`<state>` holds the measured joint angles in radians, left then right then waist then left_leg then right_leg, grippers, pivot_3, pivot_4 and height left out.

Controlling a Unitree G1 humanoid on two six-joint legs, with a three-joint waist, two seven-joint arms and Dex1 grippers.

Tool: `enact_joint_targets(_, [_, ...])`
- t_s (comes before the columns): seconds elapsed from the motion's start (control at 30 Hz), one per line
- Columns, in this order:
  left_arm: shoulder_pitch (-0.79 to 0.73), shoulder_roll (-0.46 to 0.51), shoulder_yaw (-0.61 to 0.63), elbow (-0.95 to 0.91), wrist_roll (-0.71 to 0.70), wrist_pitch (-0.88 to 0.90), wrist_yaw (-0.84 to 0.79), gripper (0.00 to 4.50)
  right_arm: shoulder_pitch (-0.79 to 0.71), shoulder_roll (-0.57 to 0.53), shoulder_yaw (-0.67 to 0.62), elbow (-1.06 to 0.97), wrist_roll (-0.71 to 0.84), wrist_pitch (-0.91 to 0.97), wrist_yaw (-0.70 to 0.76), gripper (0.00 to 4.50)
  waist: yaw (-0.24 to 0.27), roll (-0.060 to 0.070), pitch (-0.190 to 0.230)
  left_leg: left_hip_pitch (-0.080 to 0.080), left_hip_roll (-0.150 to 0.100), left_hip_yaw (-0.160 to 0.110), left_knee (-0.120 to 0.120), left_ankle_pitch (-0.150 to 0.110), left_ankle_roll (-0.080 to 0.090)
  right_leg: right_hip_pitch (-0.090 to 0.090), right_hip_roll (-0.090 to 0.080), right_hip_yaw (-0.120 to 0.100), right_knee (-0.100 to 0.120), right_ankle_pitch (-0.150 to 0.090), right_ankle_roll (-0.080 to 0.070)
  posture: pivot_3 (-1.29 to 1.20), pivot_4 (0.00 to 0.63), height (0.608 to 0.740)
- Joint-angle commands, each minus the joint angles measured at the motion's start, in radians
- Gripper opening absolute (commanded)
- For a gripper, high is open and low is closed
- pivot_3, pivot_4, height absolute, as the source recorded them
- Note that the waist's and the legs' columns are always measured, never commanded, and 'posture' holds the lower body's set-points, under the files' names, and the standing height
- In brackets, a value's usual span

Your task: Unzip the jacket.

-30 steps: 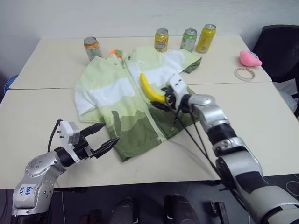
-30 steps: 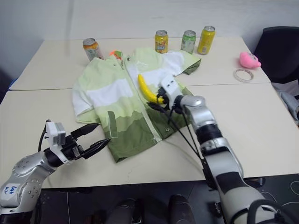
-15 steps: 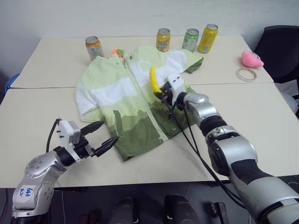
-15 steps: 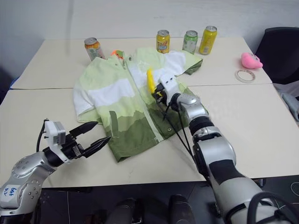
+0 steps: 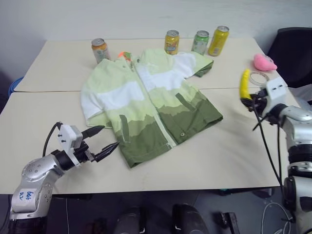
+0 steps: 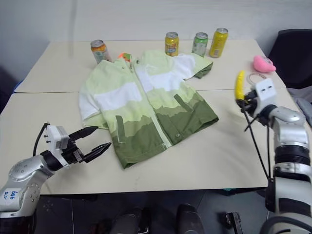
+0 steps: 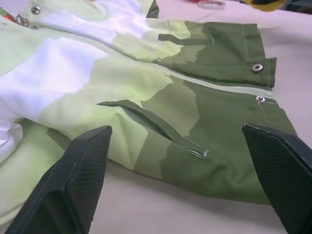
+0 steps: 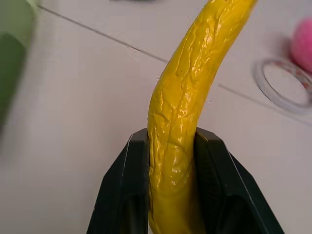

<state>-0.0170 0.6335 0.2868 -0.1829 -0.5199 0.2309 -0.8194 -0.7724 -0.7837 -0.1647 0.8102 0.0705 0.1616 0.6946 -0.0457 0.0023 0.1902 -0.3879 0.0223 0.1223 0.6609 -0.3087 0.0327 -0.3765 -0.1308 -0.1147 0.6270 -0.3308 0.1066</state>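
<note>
The jacket (image 5: 146,105) is faced by the nearer left gripper (image 5: 104,140), jaws wide, while a banana (image 5: 243,84) is clamped at right.

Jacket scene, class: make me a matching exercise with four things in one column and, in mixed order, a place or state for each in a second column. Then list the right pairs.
Column one:
1. jacket
2. banana
3. left tool
4. pink toy

Column two:
A. open, near the dark olive hem
B. lying on the table's far right side, near a ring of tape
C. spread flat, zipper closed
D. clamped upright in the right tool

Pairs: 1-C, 2-D, 3-A, 4-B
</note>
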Motion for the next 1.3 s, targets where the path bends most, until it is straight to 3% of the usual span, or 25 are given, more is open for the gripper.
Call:
enact_joint_targets(0.03, [-0.031,0.023,0.018,0.049,0.012,-0.027,-0.029,4.50,-0.033,-0.009,-0.033,0.142,-0.003,-0.104,-0.076,0.90,-0.006,0.000,0.000,0.000,0.000,0.000,0.000,0.000,-0.001,0.000,0.000,0.000,0.000,0.000,0.000,0.00,0.150,0.740])
enact_joint_targets(0.07, [-0.041,0.025,0.018,0.065,0.015,-0.029,-0.033,4.50,-0.038,-0.015,-0.032,0.178,-0.007,-0.142,-0.083,1.62,-0.007,0.001,0.000,0.000,0.001,0.000,0.000,0.000,-0.001,0.000,0.001,0.000,0.000,0.000,0.000,0.00,0.150,0.740])
enact_joint_targets(0.23, [-0.067,0.035,0.026,0.102,0.010,-0.015,-0.045,4.50,-0.058,-0.055,-0.041,0.247,-0.004,-0.292,-0.079,3.24,-0.007,0.001,0.001,-0.001,0.000,0.000,-0.001,0.000,-0.001,-0.001,0.000,0.003,0.000,0.000,0.000,0.00,0.150,0.740])
enact_joint_targets(0.37, [-0.079,0.057,0.045,0.141,0.015,-0.015,-0.056,4.50,-0.026,-0.041,-0.047,0.070,0.081,-0.417,0.116,4.48,-0.005,0.002,0.001,-0.001,0.000,0.000,-0.001,0.000,-0.001,-0.001,0.000,0.003,0.000,0.000,0.000,0.00,0.150,0.740])
enact_joint_targets(0.43, [-0.076,0.077,0.057,0.167,0.020,-0.020,-0.067,4.50,0.085,-0.028,0.048,-0.224,0.159,-0.357,0.343,4.48,-0.004,0.001,0.001,-0.001,0.000,0.000,-0.001,0.000,-0.001,-0.001,0.000,0.003,0.000,0.000,0.000,0.00,0.150,0.740])
enact_joint_targets(0.5, [-0.073,0.088,0.068,0.186,0.023,-0.025,-0.073,4.50,0.168,0.004,0.119,-0.492,0.247,-0.213,0.430,4.48,-0.002,0.001,0.001,0.000,0.002,-0.002,-0.001,0.000,-0.002,0.000,0.001,0.002,0.000,0.000,0.000,0.00,0.150,0.740])
enact_joint_targets(0.6, [-0.074,0.096,0.080,0.213,0.019,-0.028,-0.082,4.50,0.220,0.119,0.237,-0.787,0.333,0.001,0.387,4.48,-0.002,0.001,0.000,0.000,0.004,-0.002,-0.001,-0.001,-0.002,0.000,0.001,0.002,0.000,0.000,0.000,0.00,0.150,0.740])
enact_joint_targets(0.7, [-0.069,0.107,0.080,0.222,0.027,-0.035,-0.096,4.50,0.239,0.210,0.356,-0.920,0.322,0.103,0.374,4.48,0.009,0.001,0.000,-0.001,0.003,-0.002,0.001,-0.001,-0.002,-0.001,0.001,0.001,0.001,0.000,0.000,0.00,0.150,0.740])
enact_joint_targets(0.87, [-0.044,0.144,0.082,0.226,0.054,-0.048,-0.120,4.50,0.234,0.354,0.544,-0.940,0.258,0.143,0.381,4.48,0.023,-0.002,-0.001,-0.002,-0.001,-0.006,0.002,-0.002,0.000,-0.001,-0.003,0.000,0.001,0.000,0.000,0.00,0.150,0.740])
enact_joint_targets(1.1, [-0.018,0.146,0.085,0.208,0.071,-0.046,-0.108,4.50,0.172,0.492,0.647,-0.696,0.067,0.043,0.289,4.48,0.014,-0.002,-0.001,-0.002,-0.003,-0.005,0.002,-0.003,0.001,-0.001,-0.003,0.000,0.002,0.000,0.000,0.00,0.150,0.740])
enact_joint_targets(1.2, [-0.009,0.138,0.080,0.195,0.073,-0.044,-0.101,4.50,0.159,0.533,0.652,-0.617,0.011,-0.005,0.245,3.86,0.012,-0.002,-0.001,-0.002,-0.002,-0.005,0.002,-0.003,0.001,-0.001,-0.003,0.000,0.002,0.000,0.000,0.00,0.150,0.740])
enact_joint_targets(1.3, [-0.012,0.133,0.072,0.193,0.078,-0.046,-0.095,4.50,0.165,0.541,0.644,-0.593,-0.020,-0.075,0.241,2.92,0.011,-0.003,-0.001,-0.002,-0.002,-0.005,0.002,-0.003,0.001,-0.001,-0.002,0.000,0.002,0.000,0.000,0.00,0.150,0.740])
